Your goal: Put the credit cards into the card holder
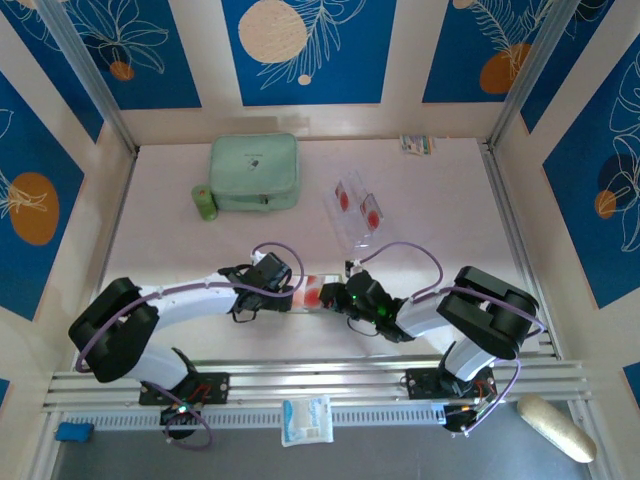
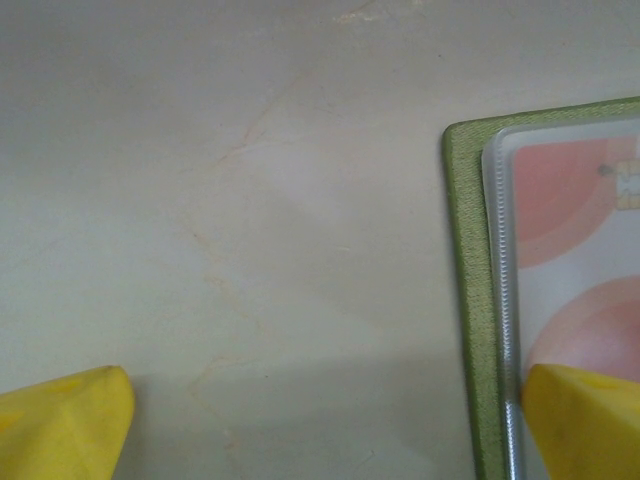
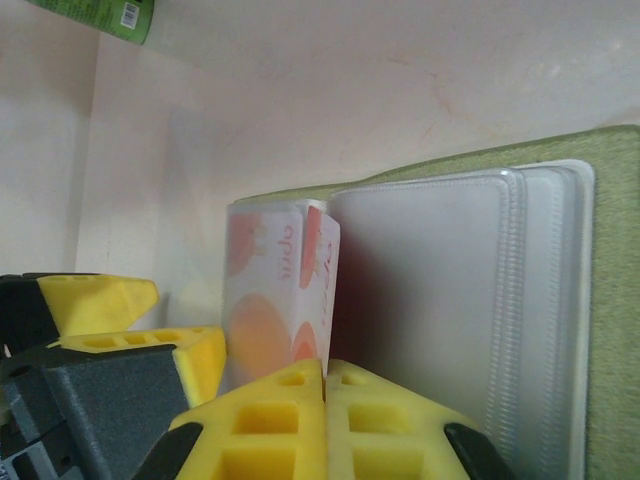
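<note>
The olive-green card holder [image 1: 312, 290] lies open on the table between my two grippers. My right gripper [image 3: 325, 372] is shut on a credit card [image 3: 322, 265] with red round marks. It holds the card on edge over the holder's clear inner pockets [image 3: 450, 300]. My left gripper [image 2: 325, 430] is open wide at the holder's left edge [image 2: 468, 300]. One yellow fingertip [image 2: 585, 420] rests over the pocket, where a card with red circles [image 2: 570, 220] shows. Two more credit cards [image 1: 345, 195] [image 1: 372, 208] lie on a clear sheet farther back.
A large mint-green zip case [image 1: 254, 172] and a small green roll [image 1: 205, 203] stand at the back left. A small packet [image 1: 417, 144] lies by the back wall. A white cloth [image 1: 306, 420] sits below the front rails.
</note>
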Motion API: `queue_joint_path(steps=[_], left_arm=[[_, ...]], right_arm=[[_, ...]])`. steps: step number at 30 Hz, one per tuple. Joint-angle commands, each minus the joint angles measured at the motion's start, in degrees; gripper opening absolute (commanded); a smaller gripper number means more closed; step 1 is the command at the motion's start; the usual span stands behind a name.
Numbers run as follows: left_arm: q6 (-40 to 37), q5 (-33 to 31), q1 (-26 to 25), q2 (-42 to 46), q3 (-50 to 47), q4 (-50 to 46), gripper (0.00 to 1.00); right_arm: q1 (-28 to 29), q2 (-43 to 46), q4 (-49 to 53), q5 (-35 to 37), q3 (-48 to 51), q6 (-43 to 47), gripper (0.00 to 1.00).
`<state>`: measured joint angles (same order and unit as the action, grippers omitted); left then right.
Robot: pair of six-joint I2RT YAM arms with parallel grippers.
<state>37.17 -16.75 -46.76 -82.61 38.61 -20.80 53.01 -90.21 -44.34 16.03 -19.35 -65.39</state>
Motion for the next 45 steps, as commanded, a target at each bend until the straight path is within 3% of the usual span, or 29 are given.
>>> queue_joint_path(steps=[1, 40, 42, 45], left_arm=[[0.2, -0.4, -0.43, -0.47, -1.61, -1.79, 1.0], [0.27, -0.15, -0.44, -0.32, -1.52, -0.91, 1.0], [0.27, -0.19, -0.43, 0.07, -1.28, -1.08, 1.0], [0.34, -0.21, -0.43, 0.95, -0.99, -1.32, 1.0]], right_arm=[[-0.62, 0.65, 2.52, -0.68, 1.01, 1.57, 0.0], [-2.52, -5.23, 9.52, -9.07, -5.22, 1.3, 0.0], [-3.07, -4.74, 11.32, -10.35, -5.99, 2.35, 0.09], [-4.88, -2.76, 15.14, -12.96, -7.29, 4.38, 0.32]])
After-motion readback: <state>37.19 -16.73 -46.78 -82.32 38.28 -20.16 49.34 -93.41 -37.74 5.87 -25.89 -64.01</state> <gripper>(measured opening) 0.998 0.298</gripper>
